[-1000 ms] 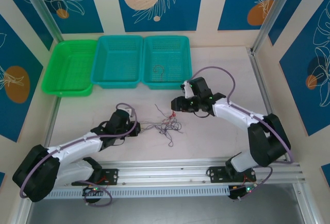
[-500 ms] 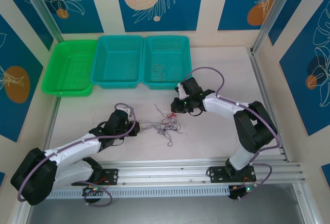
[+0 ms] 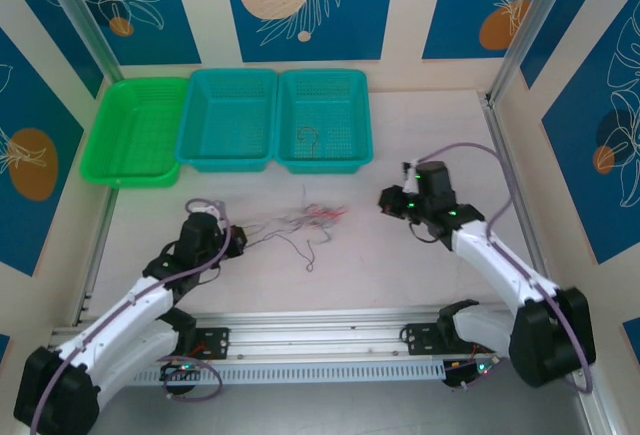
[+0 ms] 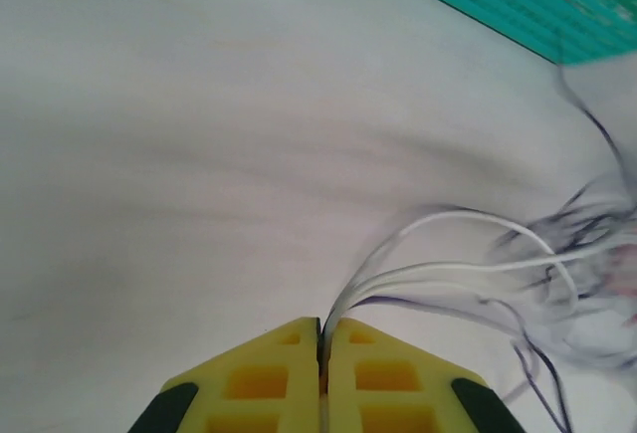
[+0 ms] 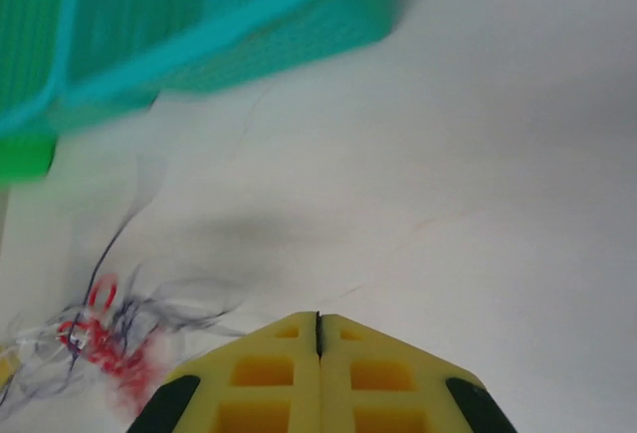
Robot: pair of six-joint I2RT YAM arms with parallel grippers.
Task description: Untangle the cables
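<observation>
The cables [image 3: 305, 220] lie as a thin, stretched tangle of reddish, whitish and dark wires on the white table between the arms. My left gripper [image 3: 228, 237] is at the tangle's left end. In the left wrist view it [image 4: 322, 328] is shut on whitish strands [image 4: 448, 274] that run right into a blurred dark knot [image 4: 582, 254]. My right gripper [image 3: 383, 202] is to the right of the tangle. Its jaws [image 5: 318, 319] are shut, with nothing seen between them.
Three baskets stand at the back: a green one [image 3: 110, 125], a teal one [image 3: 195, 120] and another teal one [image 3: 360, 120] with a loose curled wire [image 3: 308, 137] inside. A metal rail [image 3: 330, 330] runs along the near edge. Frame posts stand at both sides.
Both grippers have pulled apart, the left one to the left and the right one to the right. The tangle has stretched out and shifted up and to the left.
</observation>
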